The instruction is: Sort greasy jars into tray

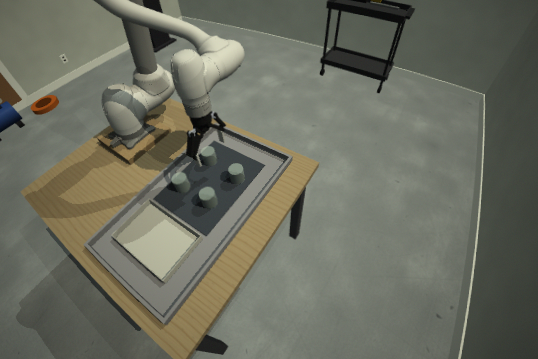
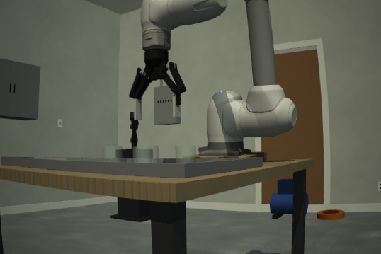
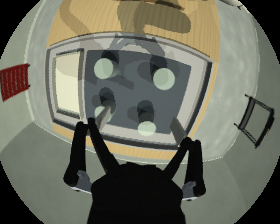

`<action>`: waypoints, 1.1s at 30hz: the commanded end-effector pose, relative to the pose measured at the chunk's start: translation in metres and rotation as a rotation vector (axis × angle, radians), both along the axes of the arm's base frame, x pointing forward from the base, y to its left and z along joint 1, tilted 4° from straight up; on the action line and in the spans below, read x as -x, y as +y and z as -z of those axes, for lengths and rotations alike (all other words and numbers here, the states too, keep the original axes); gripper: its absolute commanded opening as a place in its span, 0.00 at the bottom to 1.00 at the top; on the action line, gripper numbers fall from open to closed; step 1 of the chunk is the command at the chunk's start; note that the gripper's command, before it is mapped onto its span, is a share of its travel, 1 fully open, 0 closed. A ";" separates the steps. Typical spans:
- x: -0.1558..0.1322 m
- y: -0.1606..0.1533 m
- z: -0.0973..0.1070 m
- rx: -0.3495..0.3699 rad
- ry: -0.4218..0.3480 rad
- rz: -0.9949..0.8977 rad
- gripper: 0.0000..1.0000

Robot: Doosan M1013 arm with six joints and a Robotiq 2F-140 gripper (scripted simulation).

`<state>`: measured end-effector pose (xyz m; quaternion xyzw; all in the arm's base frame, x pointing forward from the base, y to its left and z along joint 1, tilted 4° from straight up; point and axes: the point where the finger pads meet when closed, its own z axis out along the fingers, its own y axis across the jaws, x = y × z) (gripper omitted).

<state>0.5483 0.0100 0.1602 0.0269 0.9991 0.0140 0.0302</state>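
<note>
Hovering wide open, the jaws [image 1: 209,141] [image 2: 158,110] hang above the mat [image 1: 220,215] [image 3: 128,90].

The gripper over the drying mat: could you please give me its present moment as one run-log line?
gripper: open, above jars | four glass jars: on drying mat | tray: no jars inside

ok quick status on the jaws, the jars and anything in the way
Jaws open, nothing held, raised above the jars. All four jars upside down on mat. Tray empty. No obstruction seen.
</note>
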 end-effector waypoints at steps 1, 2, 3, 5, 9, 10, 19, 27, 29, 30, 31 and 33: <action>-0.012 -0.025 0.000 -0.002 0.000 -0.001 1.00; -0.015 -0.033 0.000 -0.002 0.000 -0.001 1.00; -0.018 -0.040 0.000 -0.002 0.000 -0.001 1.00; -0.024 -0.055 0.000 -0.002 0.000 -0.001 1.00; -0.031 -0.070 0.000 -0.002 0.000 -0.001 1.00; -0.034 -0.077 0.000 -0.002 0.000 -0.001 1.00; -0.057 -0.129 0.006 -0.002 0.000 -0.001 1.00; -0.060 -0.128 0.043 -0.002 0.000 -0.001 1.00; -0.060 -0.128 0.056 -0.002 0.000 -0.001 1.00; -0.061 -0.128 0.062 -0.002 0.000 -0.001 1.00; -0.061 -0.127 0.068 -0.002 0.000 -0.001 1.00; -0.061 -0.127 0.068 -0.002 0.000 -0.001 1.00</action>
